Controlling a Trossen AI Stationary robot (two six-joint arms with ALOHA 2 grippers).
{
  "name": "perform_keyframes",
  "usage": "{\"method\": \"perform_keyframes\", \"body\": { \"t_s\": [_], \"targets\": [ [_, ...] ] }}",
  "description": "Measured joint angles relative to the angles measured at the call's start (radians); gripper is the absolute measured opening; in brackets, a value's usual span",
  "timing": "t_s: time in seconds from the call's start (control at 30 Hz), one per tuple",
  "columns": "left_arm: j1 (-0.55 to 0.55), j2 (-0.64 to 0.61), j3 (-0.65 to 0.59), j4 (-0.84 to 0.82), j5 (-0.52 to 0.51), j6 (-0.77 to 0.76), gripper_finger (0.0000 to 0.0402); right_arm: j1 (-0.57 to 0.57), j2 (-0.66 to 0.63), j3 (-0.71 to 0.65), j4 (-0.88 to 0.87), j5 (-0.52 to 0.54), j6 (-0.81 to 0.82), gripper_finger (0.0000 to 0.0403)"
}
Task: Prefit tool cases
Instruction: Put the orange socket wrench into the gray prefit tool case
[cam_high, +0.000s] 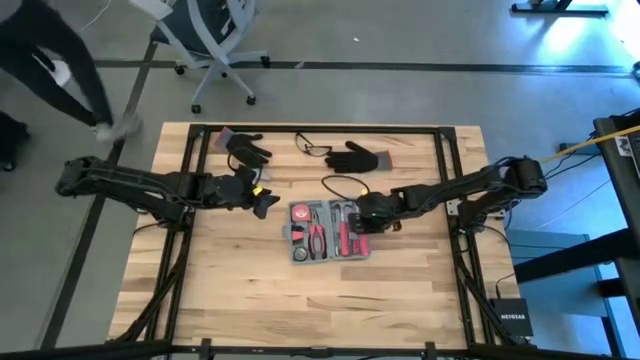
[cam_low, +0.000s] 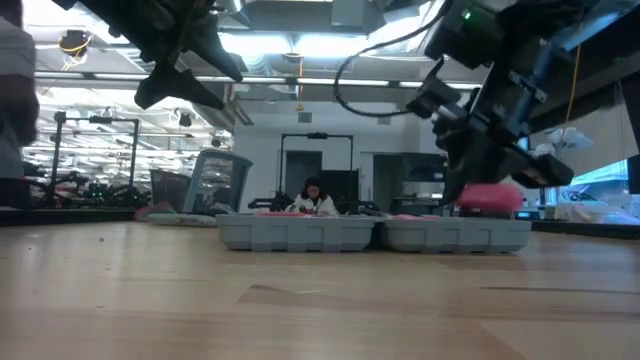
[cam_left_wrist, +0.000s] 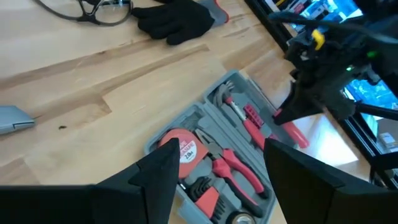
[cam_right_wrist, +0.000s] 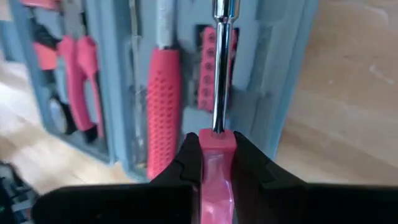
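The grey-blue tool case lies open and flat on the middle of the table, with red-handled tools in its slots. It also shows in the low view and the left wrist view. My right gripper hovers over the case's right half, shut on a red-handled screwdriver. My left gripper is open in the air just left of the case and far of it; its fingers frame the case and touch nothing. My right gripper pinches the screwdriver's red handle between its two fingers, at the end where the metal shaft starts. The fingers come from the table's right and reach down across the tool. The screwdriver is lifted clear, its shaft reaching out over the case.
Two black gloves and safety glasses lie on the far part of the table, and a dark cable loops just far of the case. Bare wood lies near of the case. A chair and a person are beyond the far edge.
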Motion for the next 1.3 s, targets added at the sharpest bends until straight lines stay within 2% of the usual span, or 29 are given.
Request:
{"method": "perform_keyframes", "body": {
  "t_s": [0.23,0.47,0.63,1.0,1.13,1.3],
  "targets": [
    [0.000,0.000,0.000,-0.001,0.000,-0.027,0.0224,-0.008,0.036,0.000,-0.002,0.020,0.043,0.0049],
    [0.000,0.000,0.000,0.000,0.000,-0.027,0.0224,-0.008,0.035,0.002,0.006,0.026,0.047,0.0159],
    [0.000,0.000,0.000,-0.001,0.000,-0.026,0.0224,-0.008,0.032,0.002,0.003,0.000,0.014,0.0199],
    [0.000,0.010,0.001,-0.023,-0.007,0.007,0.0224,-0.010,-0.049,0.000,-0.129,0.016,-0.037,0.0191],
    [0.000,0.090,-0.001,-0.077,-0.004,-0.001,0.0220,-0.010,-0.080,0.000,-0.160,0.042,-0.038,0.0181],
    [-0.002,0.231,0.001,0.100,0.089,0.047,0.0200,-0.009,-0.128,0.000,-0.158,0.047,-0.038,0.0168]
  ]
}}
